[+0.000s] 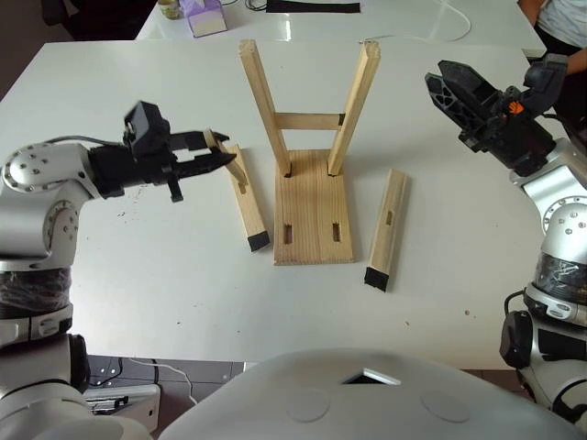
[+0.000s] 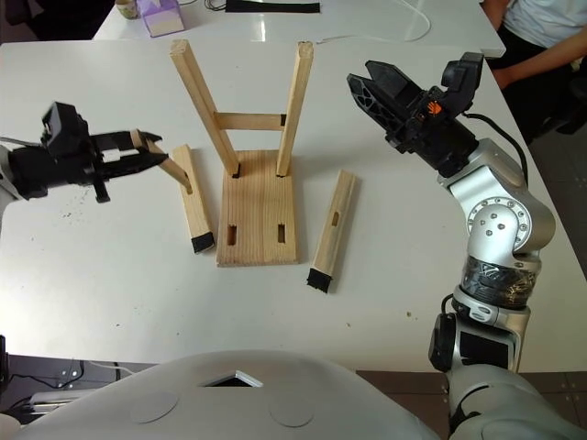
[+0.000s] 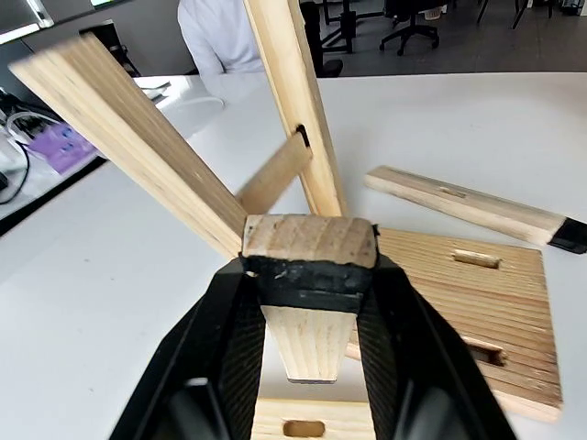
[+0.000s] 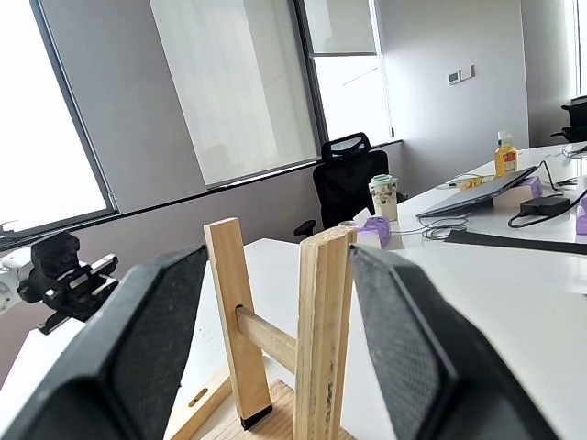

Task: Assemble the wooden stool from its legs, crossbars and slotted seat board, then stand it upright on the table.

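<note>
The white counter (image 1: 138,293) carries the slotted seat board (image 1: 314,240), pale and grained, lying flat between the two claws with four slots cut in it. Two upright legs (image 1: 264,105) stand in its far slots. Two loose legs (image 1: 388,225), black-capped at the near end, lie one beside each long edge. One crossbar (image 1: 308,120) joins the upright pair. The left claw (image 1: 225,147) pinches a second crossbar (image 1: 237,172), tilted down over the left loose leg. The right claw (image 2: 360,73) hangs half open, raised well right of the upright legs.
</note>
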You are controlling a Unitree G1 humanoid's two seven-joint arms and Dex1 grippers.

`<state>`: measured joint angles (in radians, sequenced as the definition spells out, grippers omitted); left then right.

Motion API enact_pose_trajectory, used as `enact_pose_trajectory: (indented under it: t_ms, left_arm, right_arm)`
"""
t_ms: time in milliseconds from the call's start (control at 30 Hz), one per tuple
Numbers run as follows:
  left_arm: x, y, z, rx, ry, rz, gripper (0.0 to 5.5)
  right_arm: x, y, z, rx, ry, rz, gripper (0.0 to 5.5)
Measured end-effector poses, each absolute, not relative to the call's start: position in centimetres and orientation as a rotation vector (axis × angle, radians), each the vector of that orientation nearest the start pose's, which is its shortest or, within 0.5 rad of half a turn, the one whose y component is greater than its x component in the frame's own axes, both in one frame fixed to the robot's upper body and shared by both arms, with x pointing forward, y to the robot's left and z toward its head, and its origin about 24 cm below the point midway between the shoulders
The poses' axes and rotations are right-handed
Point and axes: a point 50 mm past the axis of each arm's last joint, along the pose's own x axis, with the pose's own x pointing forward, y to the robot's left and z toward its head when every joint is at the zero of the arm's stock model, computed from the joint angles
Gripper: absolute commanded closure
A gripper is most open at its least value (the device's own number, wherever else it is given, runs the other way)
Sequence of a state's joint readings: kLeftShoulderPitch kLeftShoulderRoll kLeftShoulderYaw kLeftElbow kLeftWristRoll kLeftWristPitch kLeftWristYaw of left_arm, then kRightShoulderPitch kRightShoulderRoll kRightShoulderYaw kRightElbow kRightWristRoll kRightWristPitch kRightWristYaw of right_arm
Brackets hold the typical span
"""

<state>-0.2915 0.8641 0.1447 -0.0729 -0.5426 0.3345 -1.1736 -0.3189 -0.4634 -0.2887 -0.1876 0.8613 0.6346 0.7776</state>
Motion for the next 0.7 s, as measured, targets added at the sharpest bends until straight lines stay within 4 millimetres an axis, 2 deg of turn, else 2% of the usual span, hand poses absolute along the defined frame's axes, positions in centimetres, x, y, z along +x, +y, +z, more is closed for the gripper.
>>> enact_pose_trajectory:
  t_ms: [133,233,533,700]
  left_arm:
    - [27.5,25.2,16.3,0.325,0.132,-1.078,4.18]
    - [27.8,25.3,15.1,0.317,0.155,-1.08,4.18]
    - [27.8,26.2,14.0,0.34,0.194,-1.067,4.18]
    - [27.8,25.9,13.7,0.332,0.183,-1.071,4.18]
  right_arm:
    - [27.9,-19.7,17.3,0.364,-0.117,0.944,2.68]
    - [28.3,-19.4,17.5,0.36,-0.117,0.965,2.68]
    - [28.5,-19.7,17.3,0.363,-0.104,0.966,2.68]
    - [28.8,-19.7,17.3,0.362,-0.099,0.971,2.68]
